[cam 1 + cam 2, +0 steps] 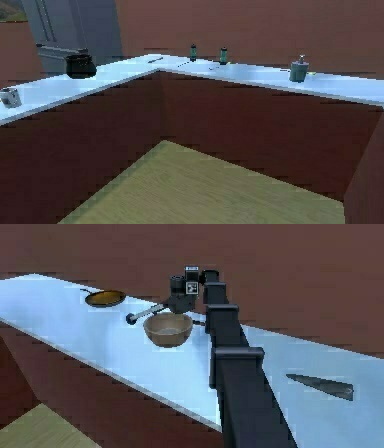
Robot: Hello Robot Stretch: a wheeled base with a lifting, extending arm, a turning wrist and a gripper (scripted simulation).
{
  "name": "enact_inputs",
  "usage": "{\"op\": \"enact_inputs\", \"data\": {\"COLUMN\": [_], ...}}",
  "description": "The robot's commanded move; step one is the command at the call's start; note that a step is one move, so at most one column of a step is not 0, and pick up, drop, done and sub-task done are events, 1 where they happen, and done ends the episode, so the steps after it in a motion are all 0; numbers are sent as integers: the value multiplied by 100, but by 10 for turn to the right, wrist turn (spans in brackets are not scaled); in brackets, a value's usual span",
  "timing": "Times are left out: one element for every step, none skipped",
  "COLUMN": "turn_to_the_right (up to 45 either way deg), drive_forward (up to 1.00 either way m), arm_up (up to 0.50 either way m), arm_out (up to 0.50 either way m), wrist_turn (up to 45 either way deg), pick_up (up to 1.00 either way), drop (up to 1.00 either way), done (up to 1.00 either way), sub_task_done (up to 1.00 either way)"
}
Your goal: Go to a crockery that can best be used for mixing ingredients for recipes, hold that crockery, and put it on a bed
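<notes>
Trouble from here would most likely be a poor hold on the bowl (168,330). A gripper (177,310) that catches only the sloped rim could tip the bowl, or shove it along the counter (60,314) toward the dark pan (105,298), which lies farther off to the gripper's left in the arm side view. The bowl stands upright on the counter right at the gripper's far end, just below it in that view. I cannot tell whether the two touch, or whether the gripper holds anything.
</notes>
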Motion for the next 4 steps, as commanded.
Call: {"op": "enact_inputs", "data": {"turn_to_the_right": [0, 0, 0, 0], "drive_forward": [0, 0, 0, 0], "arm_up": [0, -8, 0, 8], "arm_out": [0, 0, 0, 0], "wrist_turn": [180, 0, 0, 0], "pick_up": [0, 0, 100, 0], "drop": [0, 0, 0, 0], "done": [0, 0, 0, 0], "sub_task_done": [0, 0, 0, 0]}}
